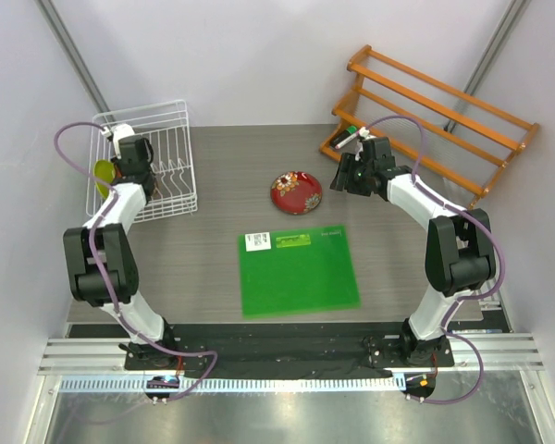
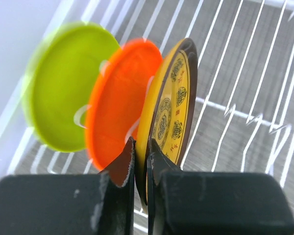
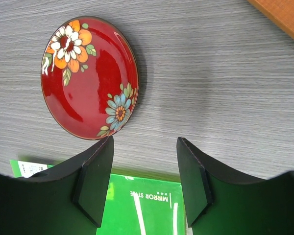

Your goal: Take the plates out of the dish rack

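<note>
green square mat point(image 1: 299, 273) flat at centre frame on grey wood-grain table point(image 1: 222, 203), white label point(image 1: 258, 241) at its upper left corner; orange slatted wooden shelf point(image 1: 435, 116) upper right; small green-tipped stick point(image 1: 344, 137) at shelf's left foot, type unclear

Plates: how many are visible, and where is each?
4. The red plate lies on the table near the green mat. The lime plate, orange plate and yellow plate stand on edge in the rack; the left gripper grips the yellow one. None seems hidden.
</note>
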{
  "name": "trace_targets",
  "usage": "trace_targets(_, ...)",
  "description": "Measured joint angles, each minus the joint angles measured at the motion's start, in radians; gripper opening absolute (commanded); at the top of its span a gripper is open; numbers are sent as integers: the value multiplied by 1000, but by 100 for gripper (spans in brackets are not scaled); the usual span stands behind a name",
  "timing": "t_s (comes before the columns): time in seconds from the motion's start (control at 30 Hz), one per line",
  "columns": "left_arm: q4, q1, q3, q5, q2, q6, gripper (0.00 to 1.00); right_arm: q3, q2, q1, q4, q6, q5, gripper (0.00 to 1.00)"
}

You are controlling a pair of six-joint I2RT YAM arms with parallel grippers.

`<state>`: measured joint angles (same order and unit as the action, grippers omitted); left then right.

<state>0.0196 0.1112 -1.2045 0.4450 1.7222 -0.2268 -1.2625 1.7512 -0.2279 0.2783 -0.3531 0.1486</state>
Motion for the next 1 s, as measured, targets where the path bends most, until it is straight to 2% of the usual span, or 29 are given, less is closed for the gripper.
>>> trace_targets(0.27,54,-20,0,34,-206,26,0,19,-18,0,2,0,13,61)
trace_targets(0.37,84,-34,0,4,-275,14,0,22,-33,0,8,0,23,62)
trace_targets(0.47,126,-39,1,-103,-346,-45,0,22,-58,-2,8,0,46,64)
trace_targets(0.67,100,-46,81,-428,-442,-245,0,24,-126,-29,-21,-9,165,66)
trace_targets(0.8,33,-90,172,-612,-425,-371,0,47,-146,-56,-115,-56,275,67)
trace_targets(1.0,-100,-214,273,-789,-349,-518,0,104,-147,-96,-294,-181,414,70)
